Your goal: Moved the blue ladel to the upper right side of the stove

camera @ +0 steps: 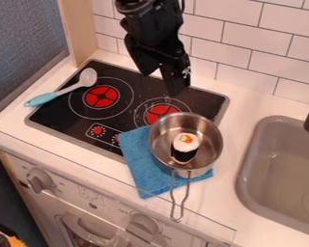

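The ladle [65, 89] lies at the left of the stove [50, 115], its pale grey head on the black top near the back left corner. Its light blue handle [41, 99] crosses the stove's left edge onto the white counter. My gripper [161, 85] hangs over the back middle of the stove, to the right of the ladle and apart from it. The two black fingers stand apart, open, with nothing visible between them.
A metal pot [158, 136] holding a sushi toy [185, 147] sits at the stove's front right, partly over a blue cloth [141, 169], its wire handle pointing to the front. To the right is a grey sink [247, 159]. A tiled wall [250, 55] stands behind.
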